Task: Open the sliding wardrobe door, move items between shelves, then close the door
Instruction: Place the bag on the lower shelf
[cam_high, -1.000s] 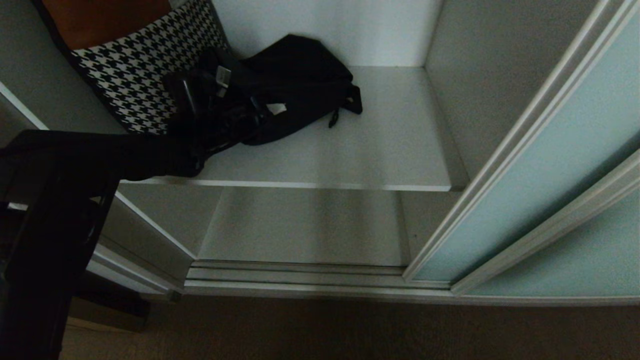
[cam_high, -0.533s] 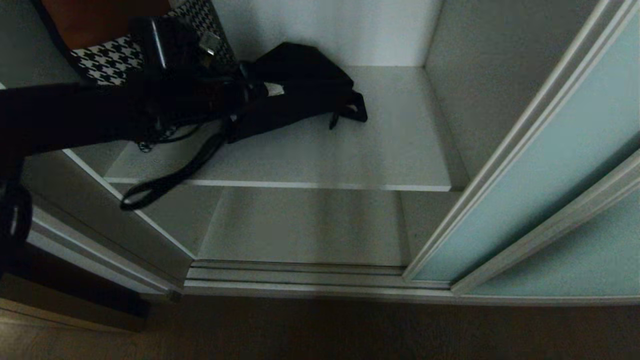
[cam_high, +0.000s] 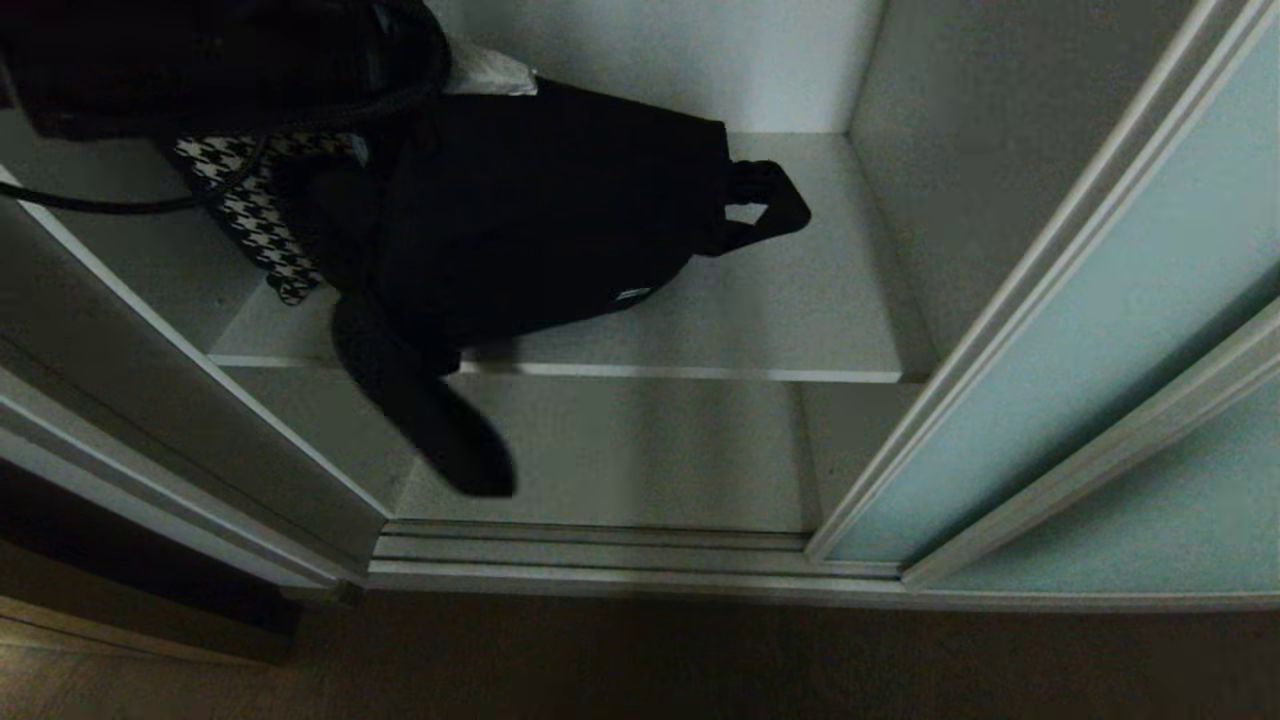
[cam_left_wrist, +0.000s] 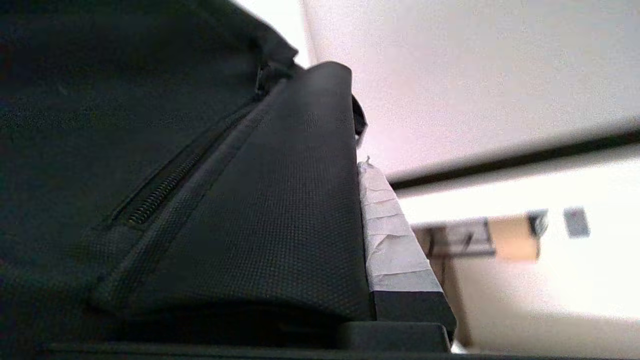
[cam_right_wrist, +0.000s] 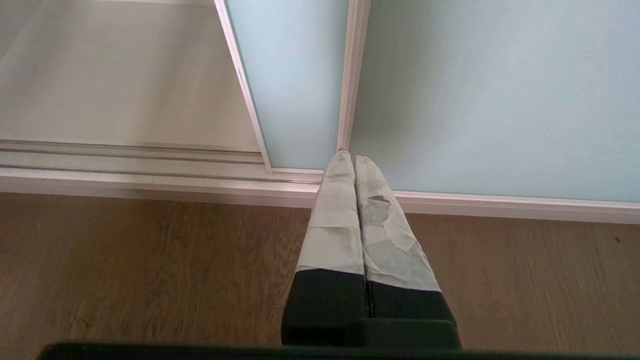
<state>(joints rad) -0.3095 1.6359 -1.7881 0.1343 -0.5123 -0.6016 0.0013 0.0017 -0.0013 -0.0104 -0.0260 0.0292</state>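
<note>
While the right gripper (cam_right_wrist: 354, 159) hangs parked low over the wooden floor (cam_right_wrist: 150, 260), its taped fingers (cam_right_wrist: 337, 215) pressed together on nothing, the stock lies as follows.

Item: ribbed floor track (cam_right_wrist: 125, 162), just beyond that gripper's tips.

Item: sliding wardrobe door (cam_right_wrist: 295, 80), frosted pale blue-green glass in a thin silver frame, directly ahead of the right gripper and slid across in front of its twin panel (cam_right_wrist: 500, 95), leaving the bay open.

Item: lower shelf (cam_high: 610, 450), bare, behind the track.

Item: upper shelf (cam_high: 780, 300), above and further in.

Item: left gripper (cam_left_wrist: 360, 165), raised at the bay's upper left, clamped on the body of the bulky black bag (cam_high: 540, 220); only one taped finger (cam_left_wrist: 395, 240) shows past the fabric. The bag hangs below this gripper, its lower edge at the upper shelf, one loose strap (cam_high: 430, 420) dangling over the front edge.

Item: houndstooth bag (cam_high: 250, 200), behind the black bag, against the left wall.
</note>
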